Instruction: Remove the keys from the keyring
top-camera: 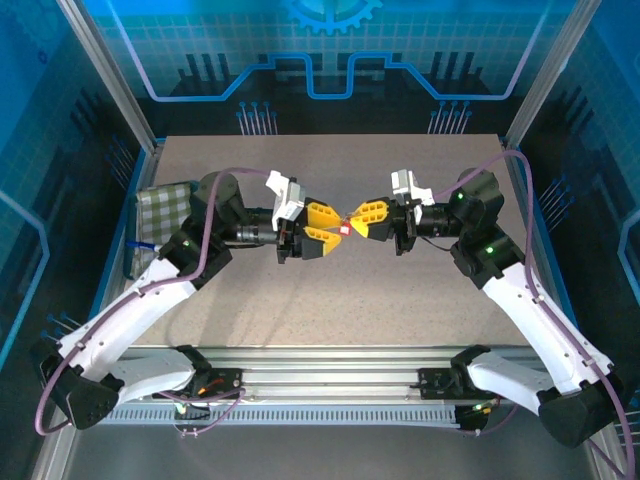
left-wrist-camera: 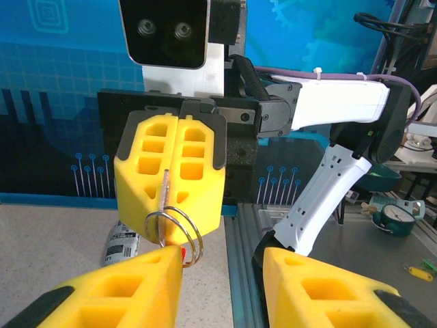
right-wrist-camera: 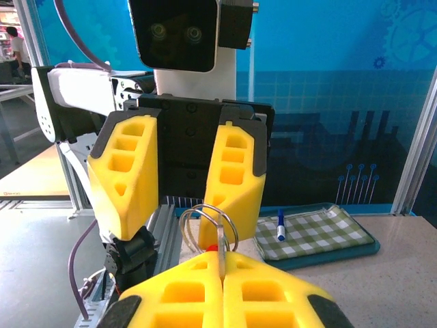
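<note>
while right pincer point(right-wrist-camera: 222, 260) clamps it, key point(left-wrist-camera: 166, 191) stands upright.

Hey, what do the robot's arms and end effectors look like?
The left arm and right arm are white shells with black joints, each trailing a purple cable. The left end effector and right end effector have chunky yellow fingers with rectangular cut-outs on black mounts.

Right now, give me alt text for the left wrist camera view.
The right gripper, shut, pinches a key whose wire keyring hangs at its yellow tip. Below, the left gripper is open, one finger close beside the ring.
</note>
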